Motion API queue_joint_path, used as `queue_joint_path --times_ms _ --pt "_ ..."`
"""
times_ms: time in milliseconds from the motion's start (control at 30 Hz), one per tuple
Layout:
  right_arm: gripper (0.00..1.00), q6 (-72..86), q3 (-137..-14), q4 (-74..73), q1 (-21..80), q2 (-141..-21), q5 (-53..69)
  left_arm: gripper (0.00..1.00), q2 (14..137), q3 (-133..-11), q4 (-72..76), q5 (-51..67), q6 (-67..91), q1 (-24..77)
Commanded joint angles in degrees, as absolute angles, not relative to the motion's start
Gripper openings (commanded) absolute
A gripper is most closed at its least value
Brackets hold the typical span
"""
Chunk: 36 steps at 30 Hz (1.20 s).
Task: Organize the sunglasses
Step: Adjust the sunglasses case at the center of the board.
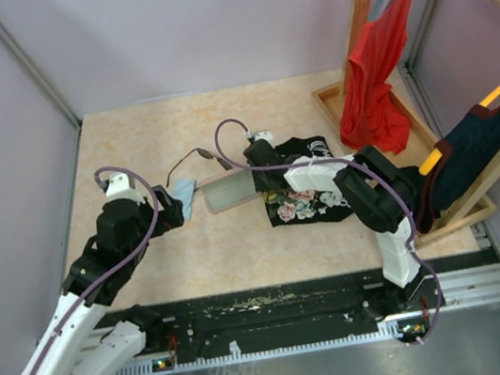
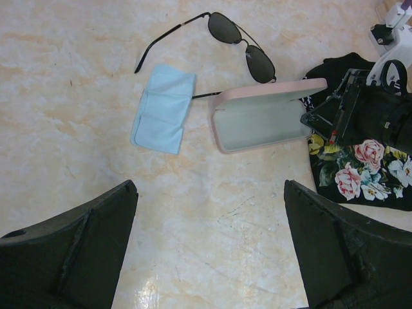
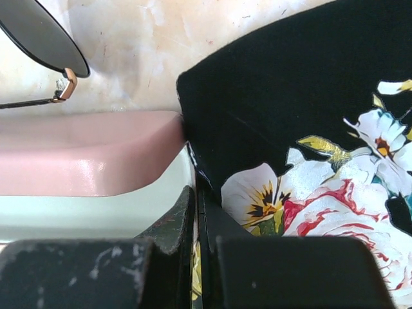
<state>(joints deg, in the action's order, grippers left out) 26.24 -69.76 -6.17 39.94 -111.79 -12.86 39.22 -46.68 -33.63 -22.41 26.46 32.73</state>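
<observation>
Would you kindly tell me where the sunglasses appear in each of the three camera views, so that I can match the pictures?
Top external: the sunglasses lie left of centre, just beyond the open pink case.
Left wrist: upper centre, beyond the pink case.
Right wrist: top-left corner; only one lens, a hinge and part of an arm show, above the pink case.
Shared landmark: the pink case.

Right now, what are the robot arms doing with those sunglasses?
Nothing holds the sunglasses yet: they lie unfolded on the table, just behind the open pink case. A blue cloth lies left of the case. The right gripper is shut at the case's right end, over a flowery black fabric. The left gripper hangs open above the table, in front of them.
</observation>
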Motion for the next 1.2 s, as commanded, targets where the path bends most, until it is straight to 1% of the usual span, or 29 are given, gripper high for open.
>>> queue_joint_path --times_ms 0,233,533,567,700,800,867,1033,1167 --pt "0.00 29.4 -72.1 -6.7 39.6 -111.1 -15.2 1.00 39.1 -45.8 -33.8 -22.0 27.4 32.5" --pt "0.00 34.2 -72.4 -6.2 39.7 -111.4 -15.9 1.00 39.7 -44.9 -33.6 -21.7 28.1 32.5" --pt "0.00 35.3 -74.7 -5.9 40.9 -113.0 -15.9 1.00 40.7 -44.6 -33.5 -22.2 28.6 32.5" --pt "0.01 35.3 -74.6 -5.6 40.9 -112.8 -15.9 1.00 40.8 -44.5 -33.6 -22.3 28.7 32.6" --pt "0.16 34.1 -74.1 -4.9 40.9 -111.0 -15.9 1.00 41.0 -44.1 -33.6 -22.7 29.1 32.5" --pt "0.24 32.9 -73.8 -4.8 40.9 -109.3 -15.4 1.00 41.3 -43.6 -33.4 -22.8 29.6 32.6" --pt "0.27 32.3 -73.2 -4.6 40.9 -107.8 -14.9 1.00 41.6 -43.4 -33.4 -22.9 30.0 32.5" --pt "0.30 29.1 -69.0 -3.3 40.9 -101.8 -13.1 1.00 43.0 -42.8 -32.1 -22.6 30.6 32.5" --pt "0.36 25.2 -62.9 -0.2 40.8 -95.4 -10.0 1.00 45.2 -42.1 -30.1 -23.1 30.6 32.4"
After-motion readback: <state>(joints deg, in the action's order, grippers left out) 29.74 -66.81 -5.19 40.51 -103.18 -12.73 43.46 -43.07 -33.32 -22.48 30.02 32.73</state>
